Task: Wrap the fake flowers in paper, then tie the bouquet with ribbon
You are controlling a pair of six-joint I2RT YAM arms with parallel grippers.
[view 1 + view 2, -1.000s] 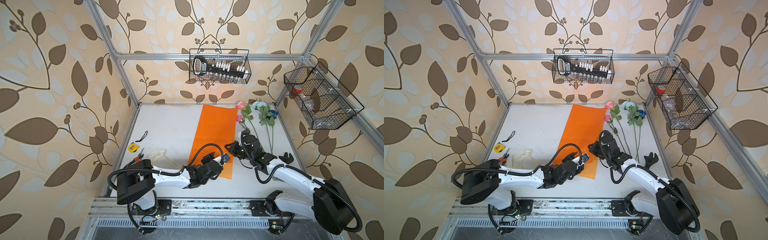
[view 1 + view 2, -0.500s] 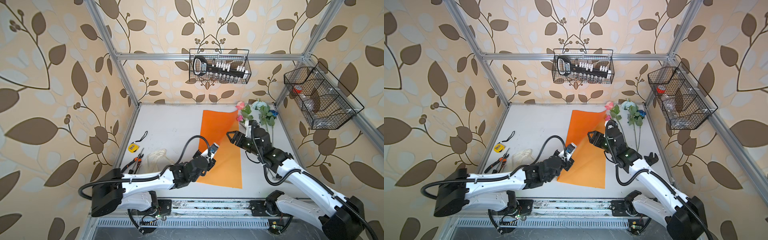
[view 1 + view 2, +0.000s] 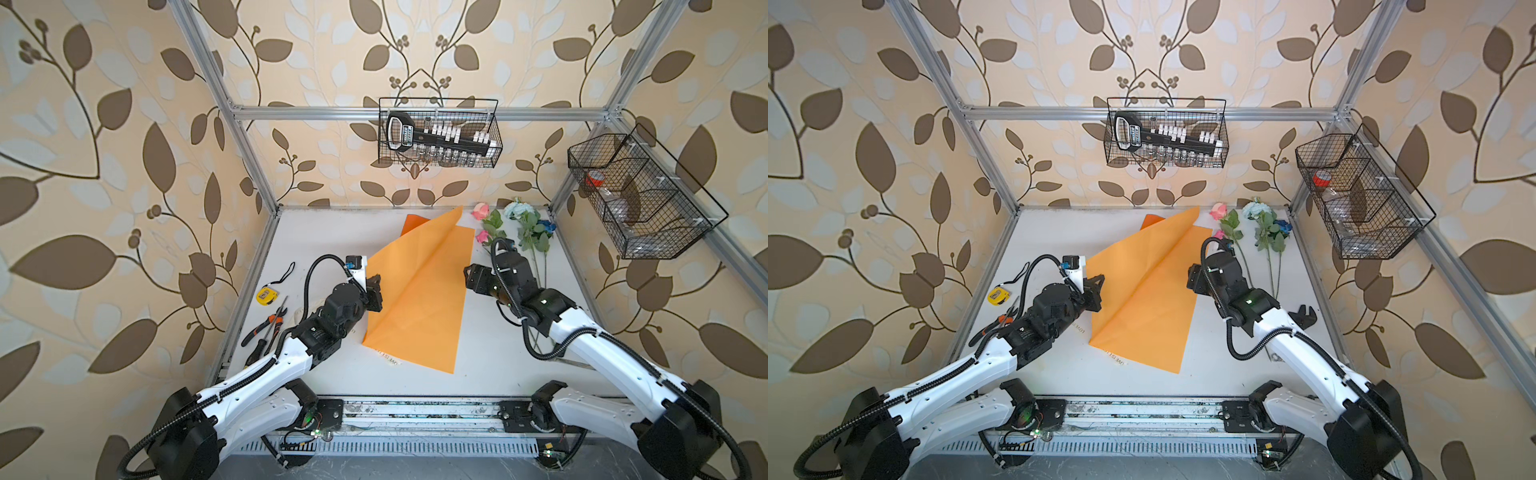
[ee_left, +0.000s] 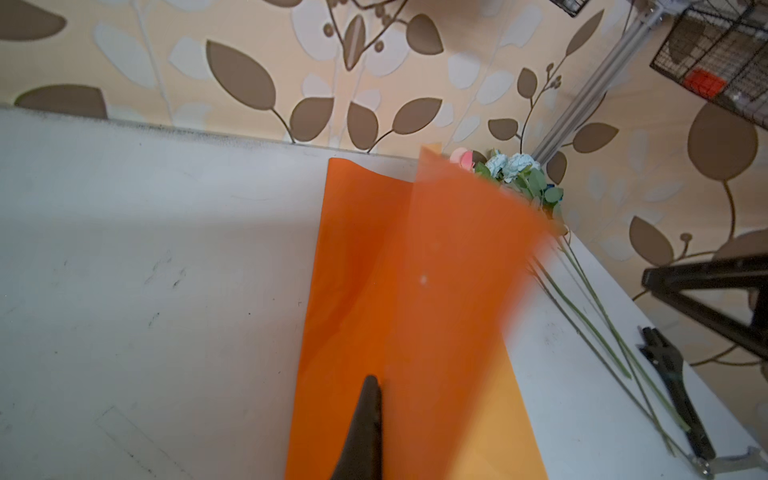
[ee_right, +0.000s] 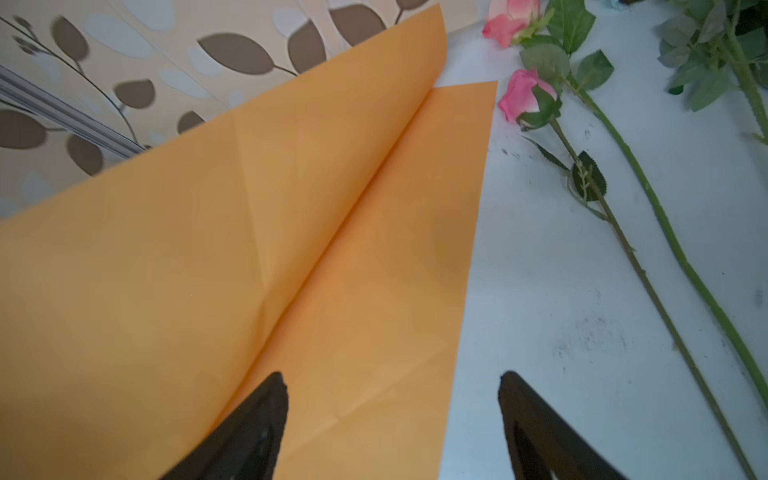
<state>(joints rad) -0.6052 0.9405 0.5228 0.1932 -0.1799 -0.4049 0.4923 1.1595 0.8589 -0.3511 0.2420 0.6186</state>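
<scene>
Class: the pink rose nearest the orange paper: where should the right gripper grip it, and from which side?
Grip the bare stem below its leaves, coming from above with the open right gripper, fingers straddling it crosswise. It lies flat on the table, thin and straight; the bloom looks soft.

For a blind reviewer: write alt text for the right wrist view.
Orange wrapping paper fills most of the view, one half raised off the white table along a crease. The right gripper hangs open above the flat half's edge. Pink fake flowers on green stems lie beside the paper, apart from it.
</scene>
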